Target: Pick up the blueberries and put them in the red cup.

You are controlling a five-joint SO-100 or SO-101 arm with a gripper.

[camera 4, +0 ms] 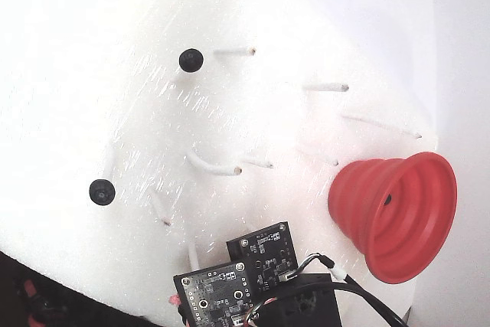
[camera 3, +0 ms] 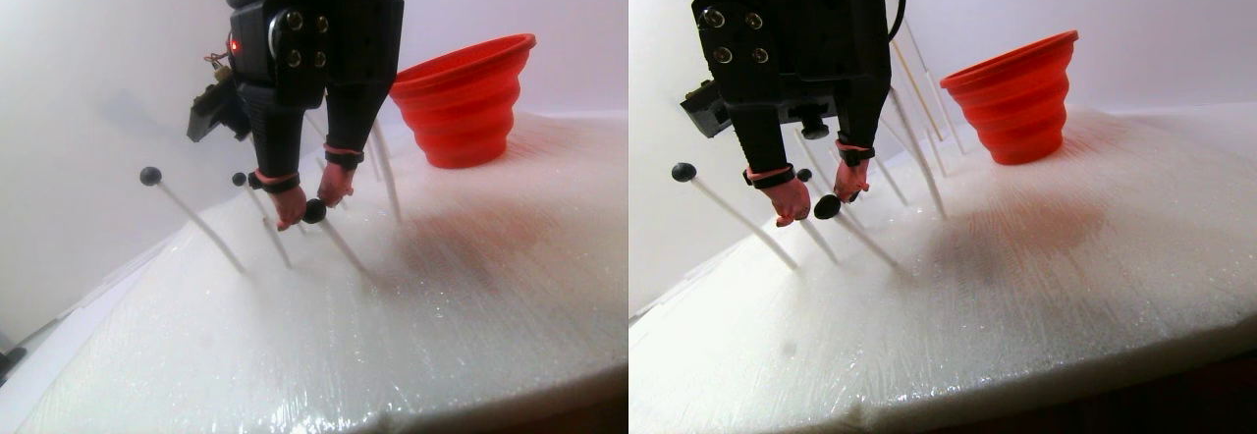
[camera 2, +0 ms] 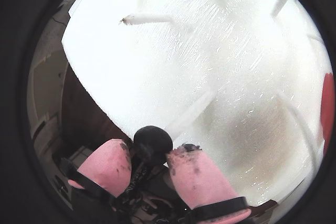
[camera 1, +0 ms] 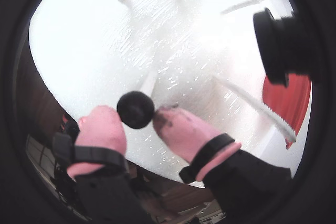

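In both wrist views a blueberry (camera 1: 135, 109) (camera 2: 152, 141) sits between the pink fingertips (camera 1: 105, 125) of my gripper (camera 1: 138, 116) (camera 2: 150, 149), which is open around it. The stereo pair view shows this berry (camera 3: 314, 210) at the tip of a slanted white peg (camera 3: 346, 249), low over the white foam board (camera 3: 412, 336). Two more blueberries (camera 3: 149, 175) (camera 3: 239, 179) stand on pegs to the left; the fixed view shows them (camera 4: 191, 60) (camera 4: 101, 191) too. The red cup (camera 3: 466, 100) (camera 4: 398, 212) (camera 1: 287, 103) stands at the far right, and a dark spot (camera 4: 387, 199) shows inside it.
Several bare white pegs (camera 4: 325, 86) (camera 4: 222, 166) lean out of the foam between me and the cup. A black camera lens (camera 1: 278, 45) juts into one wrist view at the right. The board's front edge (camera 3: 491, 405) drops off near the stereo camera.
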